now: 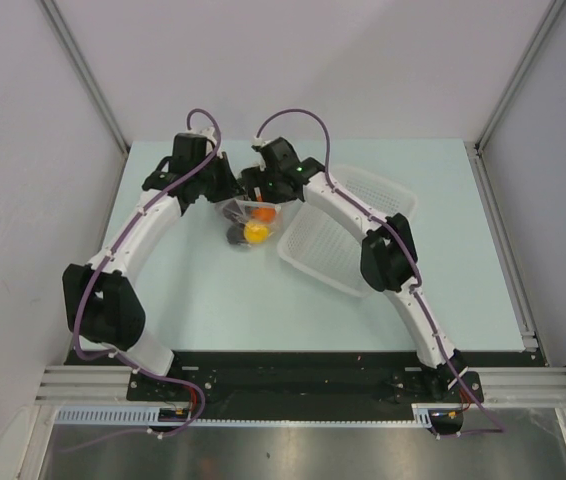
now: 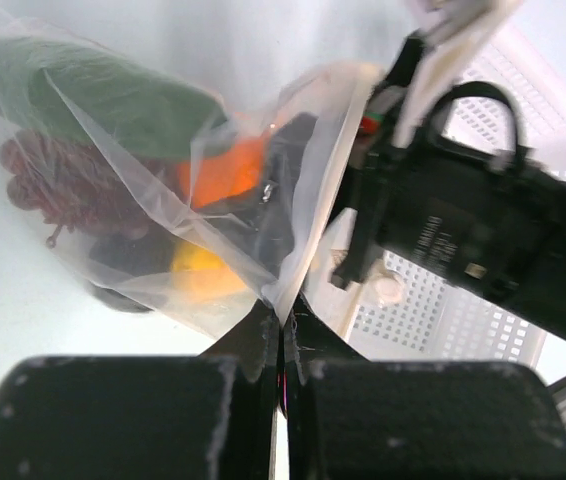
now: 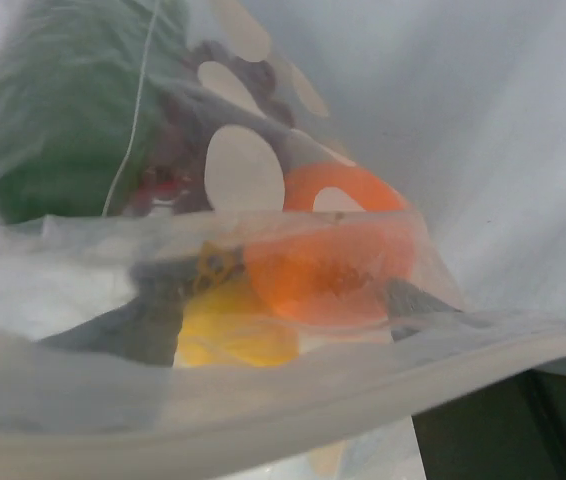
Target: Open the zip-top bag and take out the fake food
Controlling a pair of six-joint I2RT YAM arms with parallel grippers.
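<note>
The zip-top bag [image 1: 249,226] hangs between both grippers above the far middle of the table. It holds the fake food: green cucumber [image 2: 93,92], dark red grape bunch [image 2: 58,185], orange ball [image 2: 225,170], yellow fruit [image 2: 201,275] and a small dark fruit [image 2: 123,262]. My left gripper [image 2: 283,322] is shut on one lip of the bag's mouth. My right gripper [image 1: 260,198] is at the opposite lip, and the film is stretched taut to it. In the right wrist view the bag [image 3: 263,400] fills the frame and hides the fingers; the orange ball [image 3: 333,255] and the yellow fruit [image 3: 228,325] show through.
A white perforated basket [image 1: 331,252] lies just right of the bag under the right arm. The basket also shows in the left wrist view [image 2: 443,320]. Grey walls enclose the table on three sides.
</note>
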